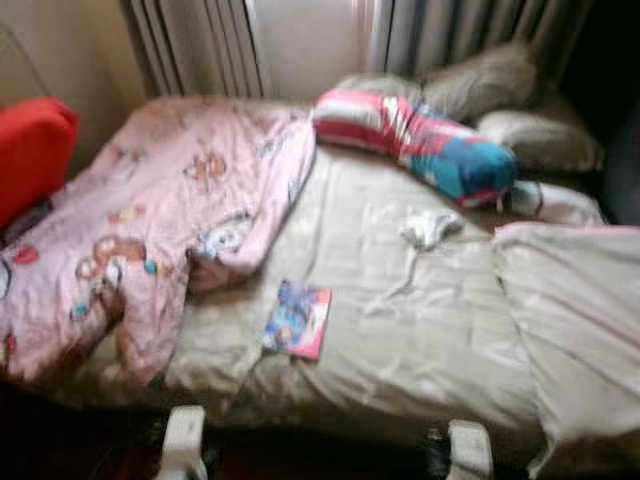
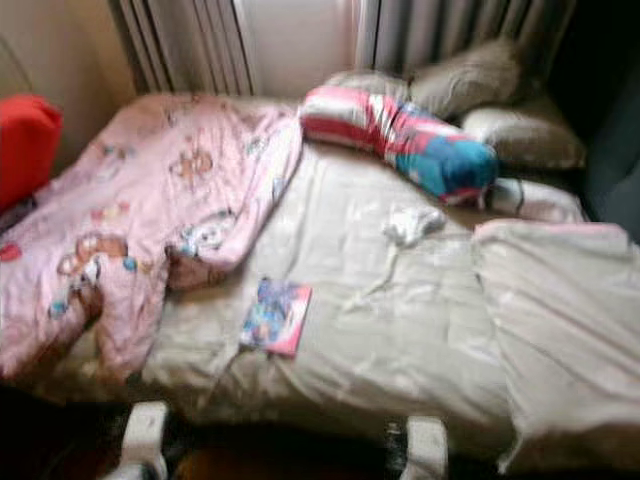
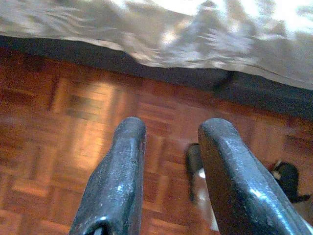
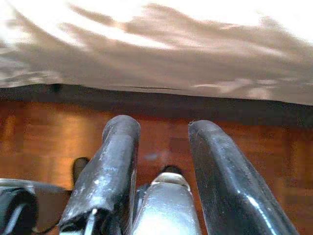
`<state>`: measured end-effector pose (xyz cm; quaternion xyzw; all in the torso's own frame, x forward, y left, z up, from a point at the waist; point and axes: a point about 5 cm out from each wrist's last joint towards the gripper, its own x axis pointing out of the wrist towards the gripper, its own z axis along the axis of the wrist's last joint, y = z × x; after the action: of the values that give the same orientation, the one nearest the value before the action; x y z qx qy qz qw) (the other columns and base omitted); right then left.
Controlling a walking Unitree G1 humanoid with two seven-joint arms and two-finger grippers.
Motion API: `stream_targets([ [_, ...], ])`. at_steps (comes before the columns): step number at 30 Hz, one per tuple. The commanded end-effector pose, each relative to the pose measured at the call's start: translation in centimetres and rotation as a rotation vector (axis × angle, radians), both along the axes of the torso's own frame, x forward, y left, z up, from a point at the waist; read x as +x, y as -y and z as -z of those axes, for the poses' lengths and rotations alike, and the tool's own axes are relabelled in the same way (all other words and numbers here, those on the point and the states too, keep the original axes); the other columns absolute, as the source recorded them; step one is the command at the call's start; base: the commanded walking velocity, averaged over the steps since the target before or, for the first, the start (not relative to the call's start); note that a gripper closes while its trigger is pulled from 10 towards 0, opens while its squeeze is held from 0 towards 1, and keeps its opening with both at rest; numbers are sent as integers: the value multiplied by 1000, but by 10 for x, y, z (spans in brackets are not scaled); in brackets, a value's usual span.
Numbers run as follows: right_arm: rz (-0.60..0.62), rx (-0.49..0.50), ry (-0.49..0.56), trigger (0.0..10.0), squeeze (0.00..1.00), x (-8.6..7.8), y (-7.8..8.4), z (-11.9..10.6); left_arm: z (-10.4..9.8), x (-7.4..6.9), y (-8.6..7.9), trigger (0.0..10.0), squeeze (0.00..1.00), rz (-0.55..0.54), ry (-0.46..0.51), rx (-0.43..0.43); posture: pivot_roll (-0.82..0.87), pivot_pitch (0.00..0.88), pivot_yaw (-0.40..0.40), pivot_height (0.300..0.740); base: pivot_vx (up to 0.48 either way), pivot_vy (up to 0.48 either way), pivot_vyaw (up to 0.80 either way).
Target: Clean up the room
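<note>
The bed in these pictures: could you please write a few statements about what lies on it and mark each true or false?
1. A colourful booklet lies flat on the beige sheet. True.
2. The pink cartoon blanket covers the booklet. False: they lie apart.
3. A small white crumpled cloth lies near the striped pink-and-blue cushion. True.
4. The left gripper holds the booklet. False: it is open above the wooden floor.

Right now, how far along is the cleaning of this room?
Nothing looks done yet. The pink blanket lies crumpled across the bed, a book and a white cloth lie loose on it, and a striped bolster sits askew near the pillows. Nothing is in hand: the left gripper and right gripper hang open above the floor. All tidying is left.
</note>
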<state>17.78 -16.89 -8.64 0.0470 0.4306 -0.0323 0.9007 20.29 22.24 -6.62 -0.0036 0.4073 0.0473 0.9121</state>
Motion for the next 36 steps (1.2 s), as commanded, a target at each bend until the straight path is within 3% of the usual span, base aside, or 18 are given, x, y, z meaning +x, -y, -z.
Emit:
stream_targets([
  [1,21,-14,-15,10000,0,-5,8,2,2,-1,4,10000,0,3,-12,-13,-60,47,59,740,0,368,0],
  [28,21,-12,-19,10000,0,-5,7,2,1,1,5,10000,0,17,-6,0,-66,3,66,740,0,366,0],
  [36,39,-12,-7,10000,0,-3,8,1,0,3,4,10000,0,14,3,14,-63,14,65,740,0,0,0],
])
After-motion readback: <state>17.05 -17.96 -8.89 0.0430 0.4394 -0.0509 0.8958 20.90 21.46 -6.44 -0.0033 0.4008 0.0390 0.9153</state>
